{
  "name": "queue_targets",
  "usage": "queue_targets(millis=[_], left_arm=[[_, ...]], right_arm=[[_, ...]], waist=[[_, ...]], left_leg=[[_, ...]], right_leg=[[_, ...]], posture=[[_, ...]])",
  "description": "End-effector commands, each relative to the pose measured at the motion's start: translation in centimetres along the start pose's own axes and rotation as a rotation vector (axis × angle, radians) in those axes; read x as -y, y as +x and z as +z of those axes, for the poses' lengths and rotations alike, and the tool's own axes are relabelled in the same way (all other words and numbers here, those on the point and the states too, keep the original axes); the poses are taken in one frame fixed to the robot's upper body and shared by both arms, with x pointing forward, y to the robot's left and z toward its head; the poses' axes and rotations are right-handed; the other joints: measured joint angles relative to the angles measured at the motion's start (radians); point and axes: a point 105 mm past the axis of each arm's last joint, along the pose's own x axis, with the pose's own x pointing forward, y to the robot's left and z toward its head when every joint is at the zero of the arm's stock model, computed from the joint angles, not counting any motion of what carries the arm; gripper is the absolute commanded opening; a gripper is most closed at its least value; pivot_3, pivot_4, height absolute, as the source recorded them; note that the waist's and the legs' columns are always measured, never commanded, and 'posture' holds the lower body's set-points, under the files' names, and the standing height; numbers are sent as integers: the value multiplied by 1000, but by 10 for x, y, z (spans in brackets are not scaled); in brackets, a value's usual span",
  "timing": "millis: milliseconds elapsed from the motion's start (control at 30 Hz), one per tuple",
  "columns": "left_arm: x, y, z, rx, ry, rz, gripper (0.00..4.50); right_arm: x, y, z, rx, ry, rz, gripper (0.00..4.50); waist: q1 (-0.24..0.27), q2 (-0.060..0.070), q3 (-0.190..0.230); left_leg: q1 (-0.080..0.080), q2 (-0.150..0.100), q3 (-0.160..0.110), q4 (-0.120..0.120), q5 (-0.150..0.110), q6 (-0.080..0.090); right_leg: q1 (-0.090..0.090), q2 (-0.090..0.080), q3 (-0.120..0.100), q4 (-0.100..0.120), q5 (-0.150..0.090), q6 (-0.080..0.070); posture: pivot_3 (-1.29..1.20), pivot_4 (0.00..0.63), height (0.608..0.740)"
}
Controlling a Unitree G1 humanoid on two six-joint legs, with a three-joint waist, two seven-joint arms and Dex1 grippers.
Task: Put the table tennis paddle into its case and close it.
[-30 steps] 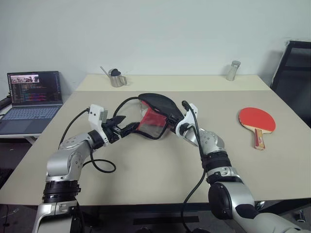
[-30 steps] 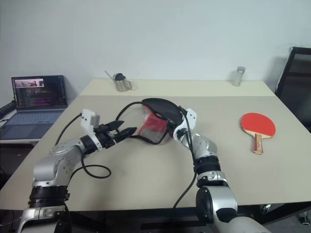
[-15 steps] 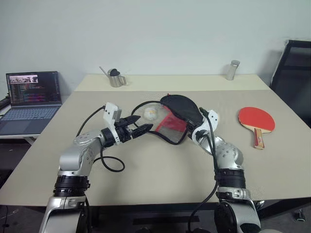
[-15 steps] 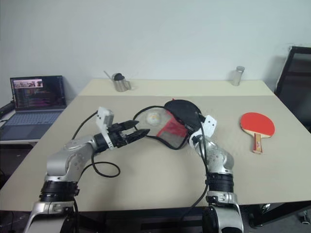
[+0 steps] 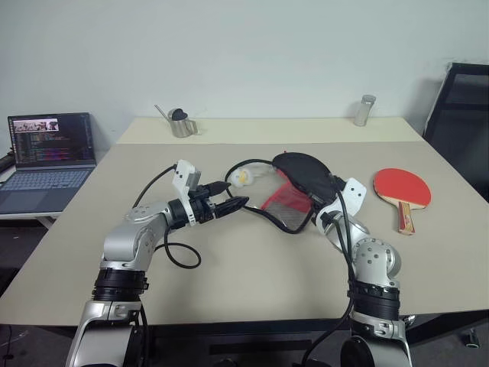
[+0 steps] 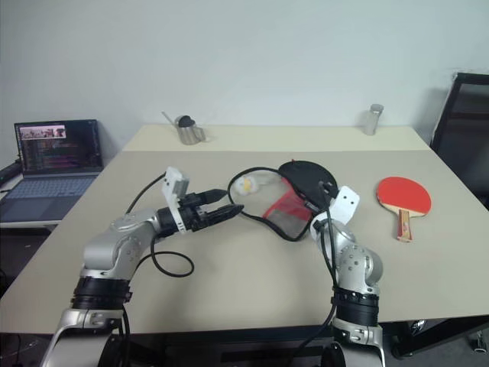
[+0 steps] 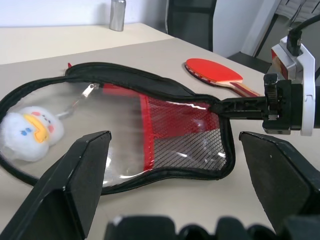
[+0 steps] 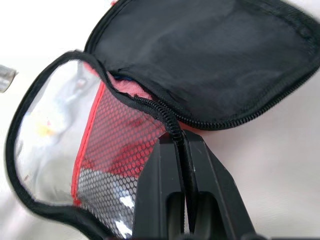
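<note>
- The right gripper (image 8: 182, 145), frame centre, pinches the zipper edge of the unzipped black-and-red mesh fabric case (image 5: 294, 187).
- The left gripper (image 5: 233, 203) points level toward it, fingers apart.
- The red-faced wooden-handled table tennis paddle (image 5: 403, 189) lies right of centre, handle toward the viewer.

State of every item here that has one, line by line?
case: unzipped, flaps apart, small plush toy inside
table tennis paddle: flat on table, outside case
left pincer: open, holding nothing
right pincer: shut on case's zipper edge
laptop: open, screen on
</note>
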Motion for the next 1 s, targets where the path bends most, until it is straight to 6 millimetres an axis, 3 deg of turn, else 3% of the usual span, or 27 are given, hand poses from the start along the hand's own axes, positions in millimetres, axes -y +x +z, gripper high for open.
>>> queue_targets(millis=[33,67,167,333,400,533,633,767,967,1000], left_arm=[[-2,-4,20,50,69,21,4500],[-3,-5,20,52,71,31,4500],[-6,-10,20,58,76,61,4500],[-9,-13,19,61,86,85,4500],[-10,-14,19,65,87,92,4500],[-10,-13,19,66,87,93,4500],[-12,-13,18,62,88,94,4500],[-14,-12,17,61,92,96,4500],[-13,-9,18,62,97,90,4500],[-13,-9,18,63,97,89,4500]], right_arm=[[-58,-3,-21,-56,102,181,14],[-61,-2,-22,-61,111,189,14],[-78,-2,-25,-71,137,230,644],[-121,-7,-31,-139,197,383,2343],[-138,-17,-34,-185,144,490,3017],[-149,-40,-36,-259,-42,669,3017],[-141,-63,-29,-287,-204,774,3017],[-134,-82,-28,-319,-271,848,3017],[-121,-87,-29,-298,-342,837,3017],[-118,-87,-25,-278,-337,830,3373]], waist=[[0,0,0],[0,0,0],[0,0,0],[-1,0,0],[-1,0,0],[-4,0,0],[0,0,0],[3,-1,0],[3,-1,0],[3,-1,0]], left_leg=[[0,0,0,0,0,0],[0,0,0,0,0,0],[0,0,0,0,0,0],[0,0,0,0,0,0],[0,0,0,0,0,0],[0,2,0,0,0,0],[-1,3,0,0,0,0],[-2,2,0,0,0,1],[-2,3,-1,0,0,1],[-2,3,-1,0,0,1]], right_leg=[[0,0,0,0,0,0],[0,0,0,0,0,0],[0,0,0,0,0,0],[0,0,0,0,0,0],[0,0,0,0,0,0],[-1,2,1,0,0,0],[-1,3,0,-1,0,0],[0,2,0,-2,0,0],[0,2,-1,-2,0,0],[0,2,-1,-2,0,0]], posture=[[0,150,740],[0,150,740],[0,150,740],[0,150,740],[0,150,740],[0,150,740],[0,150,740],[0,150,740],[0,150,740],[0,150,740]])
